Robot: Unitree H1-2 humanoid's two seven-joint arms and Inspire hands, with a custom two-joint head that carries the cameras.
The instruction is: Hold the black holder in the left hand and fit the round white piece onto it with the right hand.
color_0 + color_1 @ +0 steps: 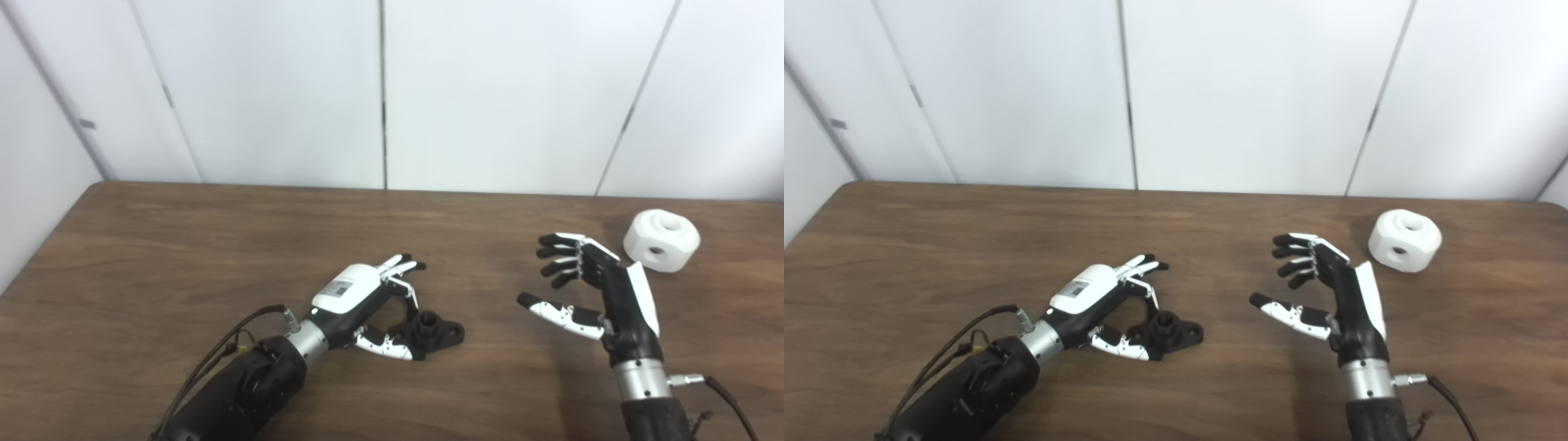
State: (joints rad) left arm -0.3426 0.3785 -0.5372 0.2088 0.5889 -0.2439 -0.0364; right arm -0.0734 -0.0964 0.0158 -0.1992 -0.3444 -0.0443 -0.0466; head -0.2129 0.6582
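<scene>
- Two robot hands work over one wooden counter (184, 245); on it lie two loose things, one black holder and one round white piece.
- The left hand (361, 294) reaches in from the counter's near edge on the left side, its index finger against the far side of the black holder (433, 331) and its thumb lying against the holder's near side. The index finger and thumb are closed on it, and the holder rests flat on the counter, steadied by the hand.
- The black holder, a flat base with a short round collar standing upright in its middle, lies toward the near edge, about midway between the left and right edges.
- The right hand (597, 288) stands over the counter's right half, palm turned toward the left edge, fingers curled loosely and apart, thumb stretched out; it is released and grasps nothing.
- The round white piece (661, 240), with one hole on top and one in its side, sits near the far right corner, just beyond the right hand and not touching it.
</scene>
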